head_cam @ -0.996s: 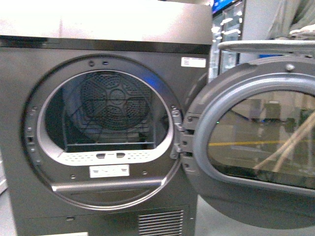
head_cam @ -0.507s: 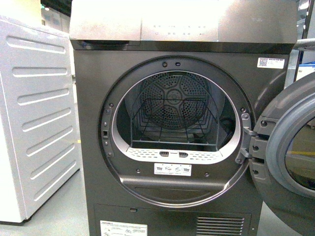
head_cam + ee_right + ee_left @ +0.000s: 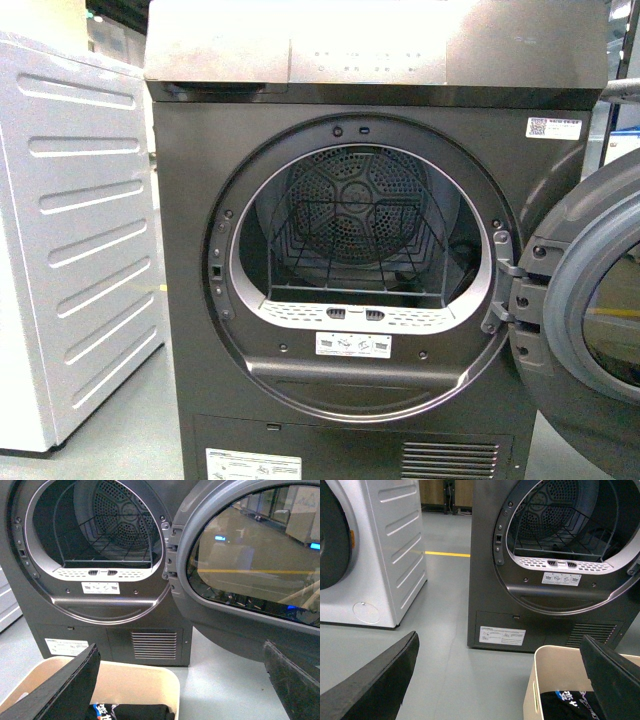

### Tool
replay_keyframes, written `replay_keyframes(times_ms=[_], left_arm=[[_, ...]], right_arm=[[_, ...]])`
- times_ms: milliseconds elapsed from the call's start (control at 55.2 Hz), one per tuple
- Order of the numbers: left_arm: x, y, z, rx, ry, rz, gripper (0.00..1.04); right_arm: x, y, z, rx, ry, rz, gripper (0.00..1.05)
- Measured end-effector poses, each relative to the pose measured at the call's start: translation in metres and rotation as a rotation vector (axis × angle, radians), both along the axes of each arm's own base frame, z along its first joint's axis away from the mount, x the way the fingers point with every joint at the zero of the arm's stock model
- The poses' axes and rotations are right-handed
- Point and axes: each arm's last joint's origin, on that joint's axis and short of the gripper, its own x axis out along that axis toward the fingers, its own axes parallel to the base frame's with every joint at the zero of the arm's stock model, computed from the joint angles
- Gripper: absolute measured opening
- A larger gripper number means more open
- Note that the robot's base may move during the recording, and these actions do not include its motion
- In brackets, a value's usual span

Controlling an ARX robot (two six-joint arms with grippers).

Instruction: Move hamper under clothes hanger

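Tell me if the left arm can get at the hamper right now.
Probably yes: the hamper sits close by the open left end effector, its cream rim uncovered, with nothing between them.

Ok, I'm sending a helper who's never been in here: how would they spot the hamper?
Find the dark grey dryer with its round door swung open, beside a white machine. On the floor just in front of its base stands the hamper: the only cream plastic bin, rounded at the corners, with a black printed garment inside.
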Motion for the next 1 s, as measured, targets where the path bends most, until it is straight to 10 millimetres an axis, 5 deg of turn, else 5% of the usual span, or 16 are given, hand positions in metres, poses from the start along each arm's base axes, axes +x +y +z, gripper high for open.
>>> replay_keyframes(times_ms=[398,507,598,797,996], left_arm=[[0.0,0.0,0.0,0.0,0.0,0.0,0.98],[0.005,-0.001,-0.004,0.004,0.258,0.088,0.98],[0.018,-0.001,-0.003,0.013,0.363,0.083,0.98],[0.062,0.009,0.023,0.01,0.373,0.087,0.98],[0.116,0.009,0.007,0.065,0.478,0.071,0.98]], right_arm=[[0.0,0.0,0.0,0.0,0.0,0.0,0.97],[0.0,0.0,0.0,0.026,0.082,-0.087,0.97],[0.01,-0.001,0.007,0.058,0.214,-0.247,0.97],[0.048,-0.004,0.037,0.082,0.247,-0.214,0.97],[0.1,-0.006,0.032,0.087,0.387,-0.154,0.97]])
